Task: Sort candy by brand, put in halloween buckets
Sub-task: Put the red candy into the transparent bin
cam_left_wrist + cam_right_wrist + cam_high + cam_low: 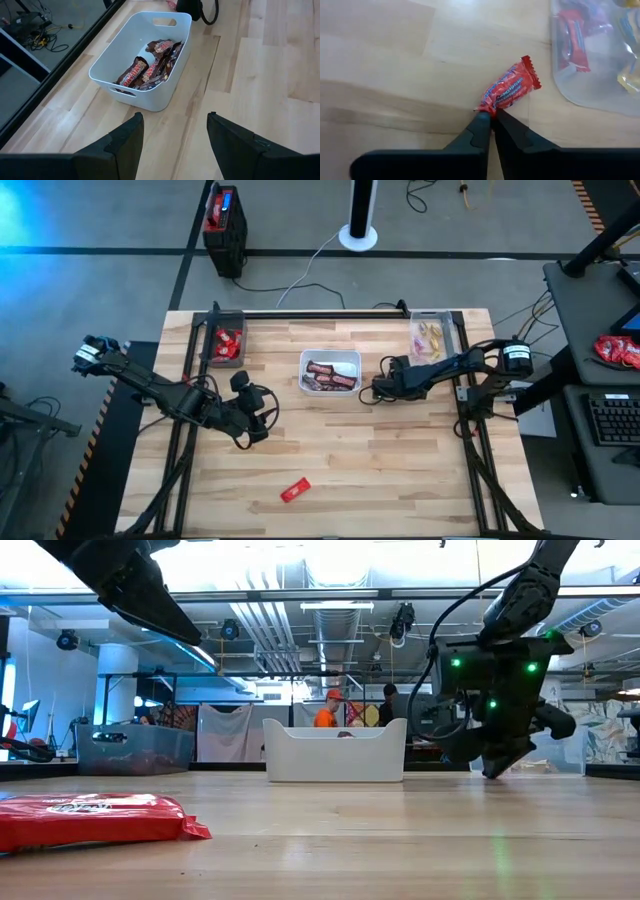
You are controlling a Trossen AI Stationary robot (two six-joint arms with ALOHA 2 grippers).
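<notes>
1. Nearest the table's front edge, well in front of the white tray (330, 351), one loose red sweet (295, 491) is seen lying flat on the wood; it is not yet sorted.
2. Front-left of the white tray, the left gripper (262, 412) is held above the table. It is aimed at the tray, its jaws are half open, and nothing is between them.
3. Just right of the white tray, the right gripper (491, 116) is lowered to the table. Its fingers are drawn together on the twisted end of a second red sweet (510, 90), which appears pinched while its body rests on the wood.
4. The white tray itself is filled with the brown bars (150, 72) only.
5. Behind and to the left of the white tray, at the far edge, the grey tub with red sweets (226, 315) is set. Behind and to the right of the tray, the clear tub with yellow pieces (432, 313) is set.
6. The step in hand is judged to be the pick of a red sweet by the right arm, late in the sorting.
7. Next, a lift is called for, then a carry to the tub with yellow pieces. A thin pinch on the wrapper end could be lost on the way.
</notes>
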